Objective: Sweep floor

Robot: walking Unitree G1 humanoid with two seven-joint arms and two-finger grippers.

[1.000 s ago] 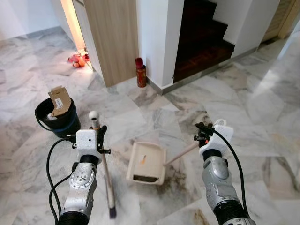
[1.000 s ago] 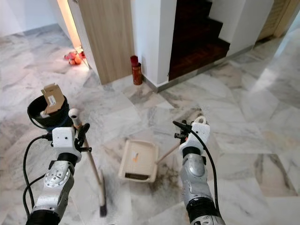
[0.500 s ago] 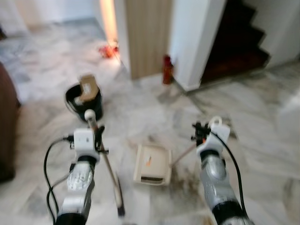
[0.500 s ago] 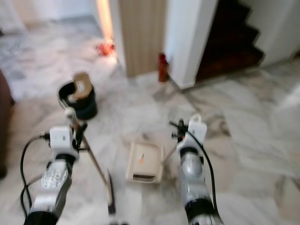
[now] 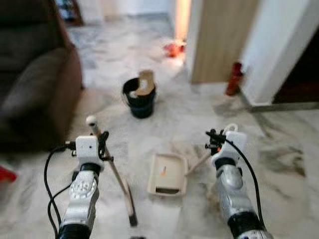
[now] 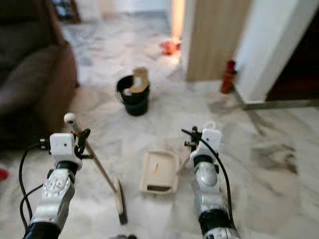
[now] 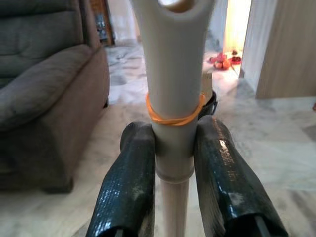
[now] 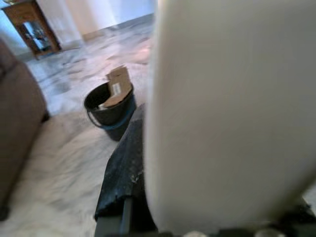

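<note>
My left gripper is shut on the pale broom handle, just below its rounded top where an orange rubber band sits. The broom slants down to its dark head on the marble floor in front of me. My right gripper is shut on the handle of the beige dustpan, which lies flat on the floor between the arms. A small orange scrap lies inside the pan. In the right wrist view the white handle is pressed against a black finger.
A black bucket holding a piece of cardboard stands ahead. A dark brown sofa is at the left. A red canister stands by the white wall at the right, and a wooden panel rises beyond.
The camera has swung left, so the sofa has come into view and the bucket and stairs have shifted right. Both grippers keep their hold on broom and dustpan.
</note>
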